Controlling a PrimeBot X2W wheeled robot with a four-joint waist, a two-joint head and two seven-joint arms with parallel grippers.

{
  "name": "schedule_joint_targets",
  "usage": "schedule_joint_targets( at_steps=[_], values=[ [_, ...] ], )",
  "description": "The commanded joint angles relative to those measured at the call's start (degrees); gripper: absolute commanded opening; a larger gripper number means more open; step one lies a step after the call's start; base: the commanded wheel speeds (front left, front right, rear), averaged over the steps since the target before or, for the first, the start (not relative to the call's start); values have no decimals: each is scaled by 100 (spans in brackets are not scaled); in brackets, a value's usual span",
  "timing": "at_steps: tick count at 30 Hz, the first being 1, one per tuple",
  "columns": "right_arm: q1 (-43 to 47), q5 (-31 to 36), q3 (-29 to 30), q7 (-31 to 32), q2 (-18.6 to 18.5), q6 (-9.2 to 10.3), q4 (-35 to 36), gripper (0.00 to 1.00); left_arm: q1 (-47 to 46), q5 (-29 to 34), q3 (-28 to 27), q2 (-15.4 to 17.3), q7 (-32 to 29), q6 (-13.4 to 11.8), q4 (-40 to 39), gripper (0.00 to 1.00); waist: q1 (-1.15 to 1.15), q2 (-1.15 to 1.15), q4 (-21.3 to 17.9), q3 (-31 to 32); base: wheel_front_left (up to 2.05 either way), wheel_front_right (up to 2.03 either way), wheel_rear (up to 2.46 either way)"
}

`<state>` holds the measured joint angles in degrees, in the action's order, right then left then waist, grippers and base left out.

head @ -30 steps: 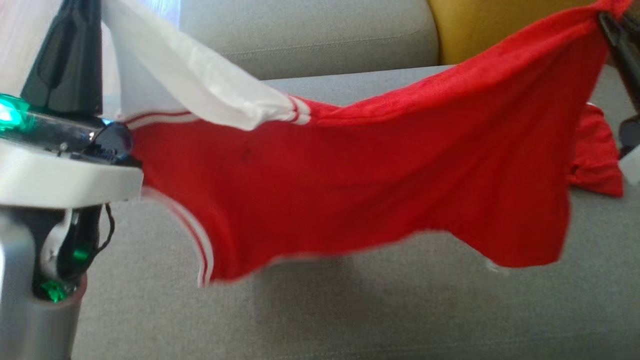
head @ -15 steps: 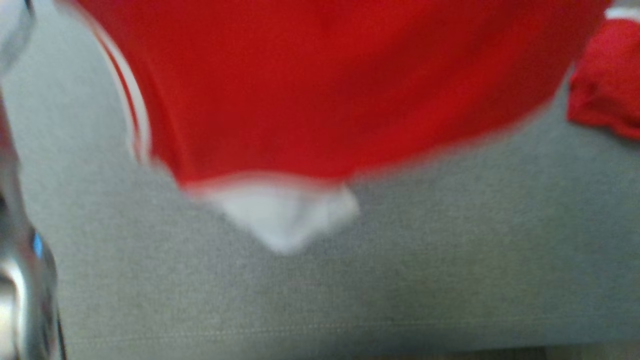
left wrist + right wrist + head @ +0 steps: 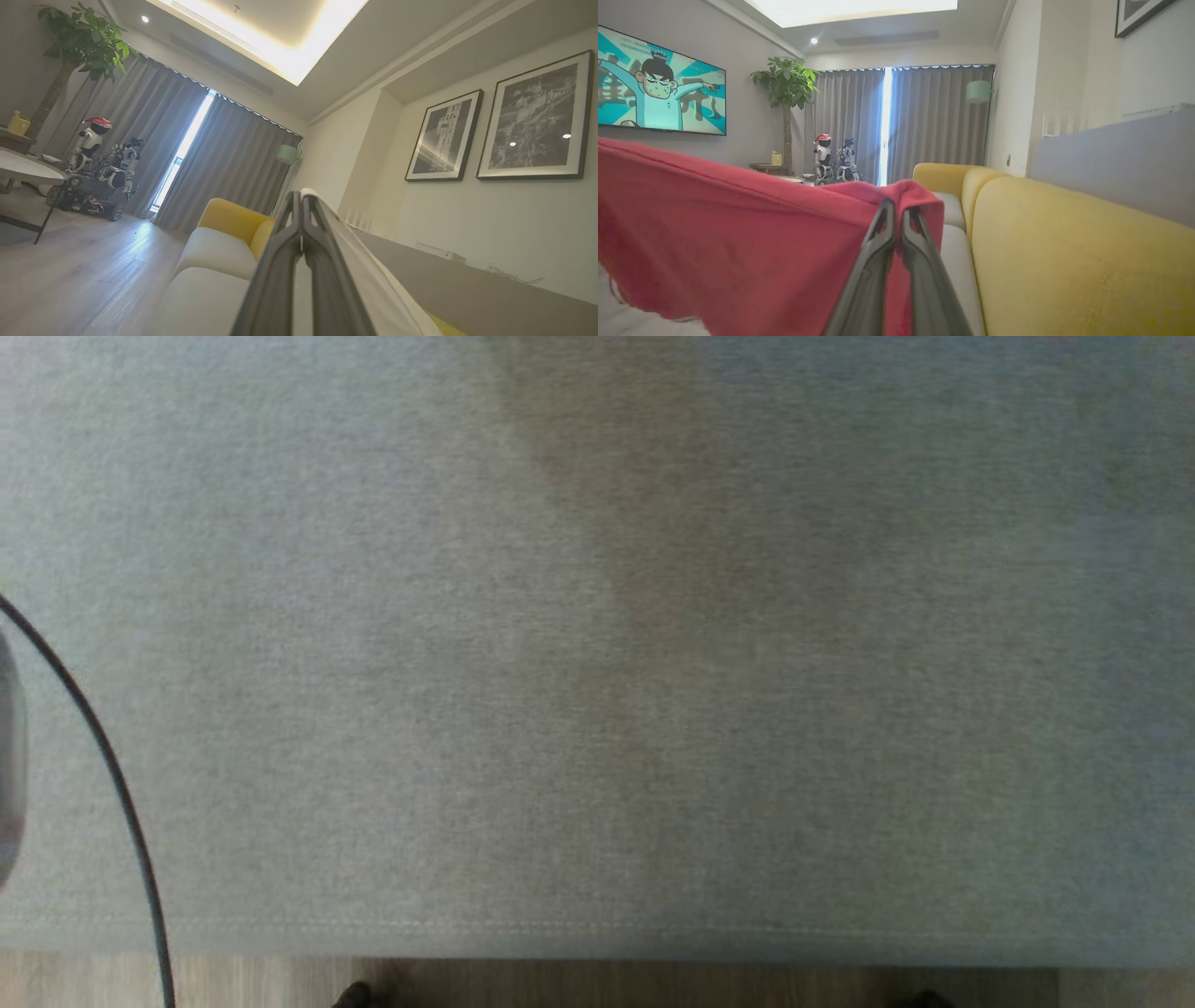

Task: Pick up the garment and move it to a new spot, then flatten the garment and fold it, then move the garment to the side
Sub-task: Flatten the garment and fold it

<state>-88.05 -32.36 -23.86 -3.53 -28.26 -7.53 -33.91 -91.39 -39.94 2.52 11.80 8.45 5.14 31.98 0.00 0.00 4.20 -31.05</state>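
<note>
The garment is red with a white part. In the right wrist view its red cloth (image 3: 738, 242) hangs in the air in a broad sheet to the left, with one corner bunched at my right gripper (image 3: 899, 210), which is shut on it. In the left wrist view my left gripper (image 3: 301, 198) is shut, and a strip of the garment's white cloth (image 3: 369, 275) runs from its tips down along the right finger. Both grippers are raised above the sofa.
The head view looks straight down on the grey sofa seat (image 3: 597, 663), with its front seam and wooden floor (image 3: 560, 985) at the bottom and a dark cable (image 3: 112, 775) at the left. In the right wrist view a yellow back cushion (image 3: 1064, 252) stands to the right.
The head camera has tipped downward, so the hanging garment and both arms have slid up out of the head view, leaving the bare seat cushion.
</note>
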Motion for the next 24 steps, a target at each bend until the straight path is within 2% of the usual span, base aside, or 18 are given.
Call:
schedule_joint_targets(
  at_steps=[1,6,9,12,16,19,24],
  values=[
    [165,-117,-134,-101,39,4,-32,0,96,43,40,261,82,55,-31,0,0,0,104,-57,0,0,0],
    [722,-388,-500,-339,-61,4,-557,0,845,-264,62,-41,299,158,315,0,0,0,366,-16,0,0,0],
    [1438,-632,-1085,-314,-205,4,-845,0,1860,-335,426,-217,444,222,565,0,0,0,579,157,0,0,0],
    [1794,-845,-1317,-182,-253,4,-961,0,2361,-288,751,-216,492,230,571,0,0,0,639,279,0,0,0],
    [2520,-1359,-1800,202,-353,4,-963,0,3282,-325,1379,-1,563,233,454,0,0,0,680,623,0,0,0],
    [3008,-1806,-2073,479,-434,4,-899,0,3955,-621,1710,213,567,234,370,0,0,0,640,916,0,0,0],
    [3648,-2205,-2530,956,-627,4,-952,0,4881,-1032,2125,720,489,234,315,0,0,0,570,1368,0,0,0]
  ],
)
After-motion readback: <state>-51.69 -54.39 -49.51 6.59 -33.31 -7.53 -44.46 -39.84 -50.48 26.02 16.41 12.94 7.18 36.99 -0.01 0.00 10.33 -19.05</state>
